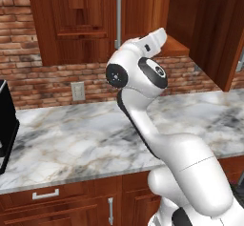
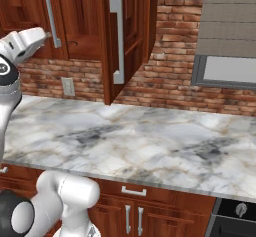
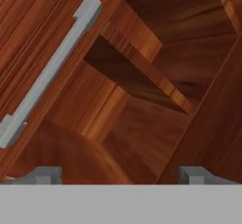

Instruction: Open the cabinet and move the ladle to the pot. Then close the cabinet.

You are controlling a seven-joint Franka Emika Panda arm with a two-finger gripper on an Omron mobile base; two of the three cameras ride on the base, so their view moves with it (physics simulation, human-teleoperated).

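Cabinet (image 2: 95,36) open; ladle step and closing left.
Left base: right door swung out. Right base: same door's handle (image 2: 117,40) stands forward. Hand: I see gripper (image 3: 120,175) tips apart, empty, facing the cabinet shelf (image 3: 142,67); ladle not made out.

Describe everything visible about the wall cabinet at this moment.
The cabinet is reddish-brown wood, mounted on the brick wall above the marble counter. Each of its two panelled doors carries a long vertical silver bar handle. The right door is swung open and juts out over the counter; the left door is shut. The hand view looks into the open compartment: a bare wooden shelf, no ladle in sight. Nothing visibly touches the cabinet.
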